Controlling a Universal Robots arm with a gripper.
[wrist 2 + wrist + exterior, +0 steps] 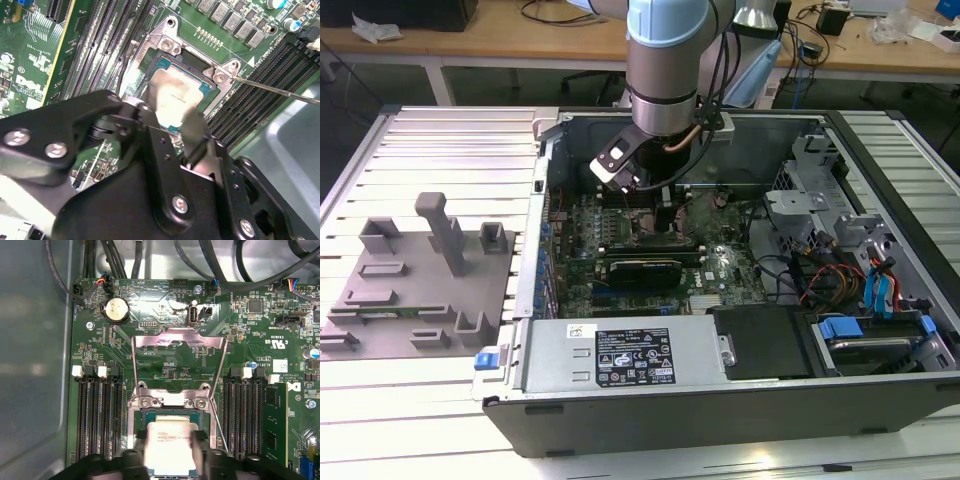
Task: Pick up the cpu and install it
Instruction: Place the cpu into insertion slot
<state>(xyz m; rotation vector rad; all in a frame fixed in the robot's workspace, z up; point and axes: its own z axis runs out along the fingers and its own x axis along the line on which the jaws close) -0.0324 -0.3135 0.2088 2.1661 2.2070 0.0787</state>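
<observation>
The cpu [175, 95] is a small square chip with a pale silver top. It sits in or just over the open socket [172, 47] on the green motherboard [165, 360]. My gripper [172, 117] reaches down over it, with one black finger against each of two opposite edges of the chip. In the first wrist view the cpu [169, 442] shows between the fingers [201, 450], inside the socket frame [145, 402]. The socket's metal load plate [177, 340] stands swung open beyond it. In the exterior view my gripper [665, 225] is low inside the computer case [720, 410].
Black memory slots [97, 415] flank the socket, and a green memory stick [275, 420] stands in one. A thin lever wire [280, 90] juts out beside the socket. The power supply [620, 355], drive cage [820, 200] and cables [830, 280] crowd the case. A grey fixture [420, 280] lies outside it.
</observation>
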